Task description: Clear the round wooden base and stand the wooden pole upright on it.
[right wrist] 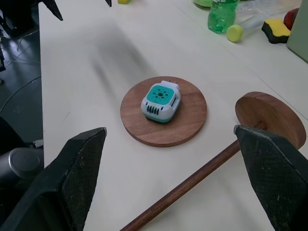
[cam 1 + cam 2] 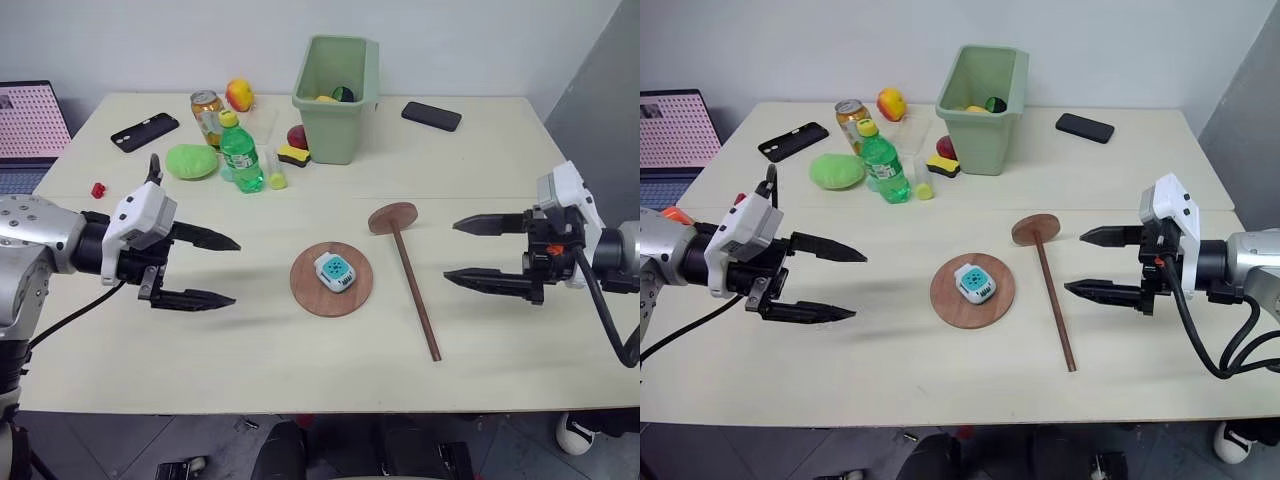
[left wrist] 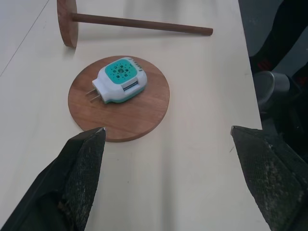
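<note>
A white-and-teal plug-in device point(image 2: 334, 270) sits on the round reddish-brown wooden base point(image 2: 310, 290); the dark wooden pole point(image 2: 415, 290) lies just right of the base (disc end away from the robot). The left gripper point(image 2: 212, 270) and right gripper point(image 2: 465, 250) flank the base, fingers spread, grasping nothing.

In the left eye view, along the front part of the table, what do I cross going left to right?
left gripper, open → round wooden base with a white-and-teal plug-in device lying on it → wooden pole lying flat, disc end toward the far side → right gripper, open.
</note>
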You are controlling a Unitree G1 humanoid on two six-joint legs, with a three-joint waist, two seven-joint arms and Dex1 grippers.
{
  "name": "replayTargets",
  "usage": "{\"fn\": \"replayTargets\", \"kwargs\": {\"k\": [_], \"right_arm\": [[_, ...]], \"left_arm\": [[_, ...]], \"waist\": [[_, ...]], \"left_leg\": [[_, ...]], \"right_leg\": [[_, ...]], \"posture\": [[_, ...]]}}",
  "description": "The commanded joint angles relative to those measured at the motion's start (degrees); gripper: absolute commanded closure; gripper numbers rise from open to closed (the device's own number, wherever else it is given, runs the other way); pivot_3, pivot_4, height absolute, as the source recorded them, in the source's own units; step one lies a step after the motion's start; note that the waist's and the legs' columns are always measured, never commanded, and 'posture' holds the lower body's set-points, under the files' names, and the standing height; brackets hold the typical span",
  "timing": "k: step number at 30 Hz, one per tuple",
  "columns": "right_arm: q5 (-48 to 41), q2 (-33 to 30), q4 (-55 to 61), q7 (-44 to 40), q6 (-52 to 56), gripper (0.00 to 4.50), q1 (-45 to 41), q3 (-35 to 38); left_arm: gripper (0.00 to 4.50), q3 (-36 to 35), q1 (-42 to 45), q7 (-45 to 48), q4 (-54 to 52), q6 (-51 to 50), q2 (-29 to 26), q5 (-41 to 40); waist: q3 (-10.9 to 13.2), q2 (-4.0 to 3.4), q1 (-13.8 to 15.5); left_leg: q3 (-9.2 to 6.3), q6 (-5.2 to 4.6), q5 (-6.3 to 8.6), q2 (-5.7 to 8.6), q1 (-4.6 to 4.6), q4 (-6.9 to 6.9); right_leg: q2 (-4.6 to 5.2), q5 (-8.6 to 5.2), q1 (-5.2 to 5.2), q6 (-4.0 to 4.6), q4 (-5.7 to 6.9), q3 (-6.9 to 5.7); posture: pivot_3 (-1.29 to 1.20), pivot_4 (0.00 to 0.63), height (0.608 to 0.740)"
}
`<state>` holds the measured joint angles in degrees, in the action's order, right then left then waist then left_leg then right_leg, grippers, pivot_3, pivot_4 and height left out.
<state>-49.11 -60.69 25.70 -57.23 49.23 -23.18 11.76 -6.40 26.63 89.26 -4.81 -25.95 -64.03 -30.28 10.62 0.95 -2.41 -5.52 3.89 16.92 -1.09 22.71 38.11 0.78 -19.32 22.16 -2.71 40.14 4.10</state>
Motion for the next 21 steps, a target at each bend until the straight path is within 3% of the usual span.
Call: {"fn": "replayTargets", "kwargs": {"k": [1, 21], "right_arm": [[-1.2, 0.0, 1.8, 0.6, 0.0, 0.03, 0.0, 2.2], [-2.4, 0.2, 2.3, 1.3, 0.2, 0.03, 0.2, 2.4]], "left_arm": [[0.15, -0.6, 2.5, -0.6, 0.1, -0.8, -0.4, -0.8], [0.15, -0.7, 2.0, -0.1, -0.4, -1.3, -0.8, -0.5]], "waist": [[0.0, 0.00, 0.0], [0.0, 0.00, -0.5]], "left_leg": [[-0.03, 0.00, 0.00, 0.03, 0.01, 0.01], [-0.20, -0.01, -0.02, 0.18, 0.08, 0.05]], "right_leg": [[0.00, 0.00, 0.00, 0.00, 0.00, -0.01], [0.09, 0.00, -0.02, 0.00, 0.01, -0.06]], "posture": [[0.00, 0.150, 0.740], [0.00, 0.150, 0.740]]}}
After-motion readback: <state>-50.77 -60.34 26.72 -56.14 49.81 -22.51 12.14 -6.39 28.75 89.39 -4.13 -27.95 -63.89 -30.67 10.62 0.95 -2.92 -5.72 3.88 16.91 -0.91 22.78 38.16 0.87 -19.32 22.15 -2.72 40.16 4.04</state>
